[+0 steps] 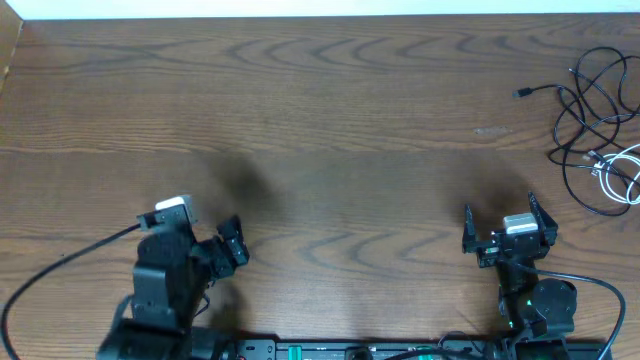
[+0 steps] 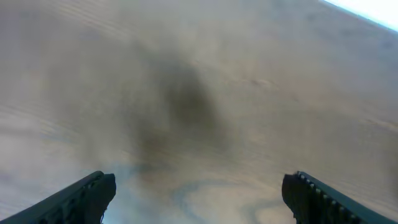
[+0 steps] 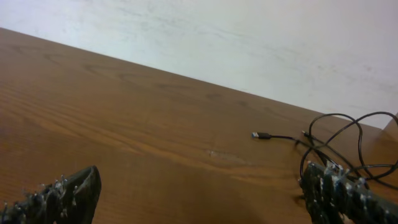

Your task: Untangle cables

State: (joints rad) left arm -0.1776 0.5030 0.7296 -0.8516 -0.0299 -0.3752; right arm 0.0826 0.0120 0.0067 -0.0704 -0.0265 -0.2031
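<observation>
The cables [image 1: 600,125] lie in a loose tangle at the far right of the wooden table: thin black loops with one plug end [image 1: 521,93] stretched to the left, and a thin white cable [image 1: 622,168] at the lower right. In the right wrist view the black loops [image 3: 345,146] and plug [image 3: 261,135] show ahead on the right. My right gripper [image 1: 499,229] is open and empty, near the front edge, well short of the tangle. My left gripper [image 1: 232,245] is open and empty at the front left, far from the cables.
The wooden table [image 1: 320,130] ends at a white wall along the back [image 3: 249,37]. Thick black arm wires run off the front left [image 1: 60,265] and front right [image 1: 600,290]. The left wrist view shows only blurred wood [image 2: 199,93].
</observation>
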